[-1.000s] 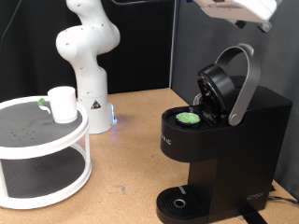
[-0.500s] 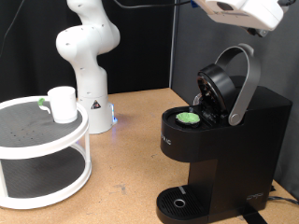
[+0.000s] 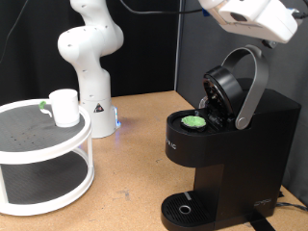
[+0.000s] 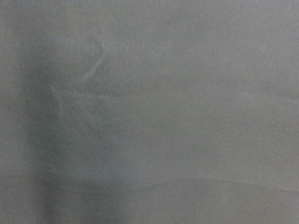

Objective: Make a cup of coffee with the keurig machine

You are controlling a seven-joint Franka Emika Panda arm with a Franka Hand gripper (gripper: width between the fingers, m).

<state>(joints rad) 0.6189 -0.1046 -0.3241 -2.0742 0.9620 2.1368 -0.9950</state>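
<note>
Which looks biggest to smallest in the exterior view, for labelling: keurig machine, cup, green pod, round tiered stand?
1. keurig machine
2. round tiered stand, partly cropped
3. cup
4. green pod

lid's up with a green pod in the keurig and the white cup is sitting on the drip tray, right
Not quite. The exterior view shows the cup on the top tier of the white round shelf, not the drip tray. The keurig machine does stand lid up with the green pod in.
</note>
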